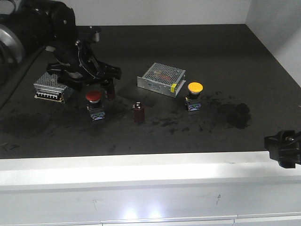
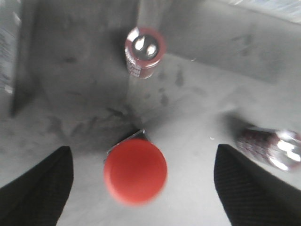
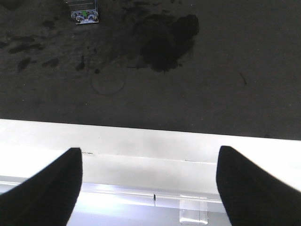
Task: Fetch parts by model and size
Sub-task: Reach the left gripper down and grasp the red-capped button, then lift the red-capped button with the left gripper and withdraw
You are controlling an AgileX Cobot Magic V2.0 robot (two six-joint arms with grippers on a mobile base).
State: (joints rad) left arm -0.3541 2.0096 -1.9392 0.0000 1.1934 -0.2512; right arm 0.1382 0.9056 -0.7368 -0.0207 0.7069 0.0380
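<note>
Left mesh box (image 1: 52, 88): at the left of the dark table (image 1: 225, 52), not a part to fetch.
Left gripper (image 2: 143, 148): jaws spread wide, holding nothing, poised over the red-capped switch.
Red-capped switch (image 2: 135, 170): stands upright on the table with its cap up. In the left wrist view it sits between the two fingers (image 2: 37, 188), slightly nearer the left one.
Key relation: the switch's long axis is vertical and lies in line with the gap, so a straight descent and close looks like the right move.
Capacitors: one upright (image 2: 145, 52) beyond the switch, another (image 2: 273, 149) near the right finger, which a wide close might brush.
Yellow-capped switch (image 1: 194, 96): upright, right of the centre mesh box (image 1: 161, 78), well apart from both arms.
Right gripper (image 3: 148, 155): jaws apart, empty, hanging over the table's front edge, nearer the yellow one.
</note>
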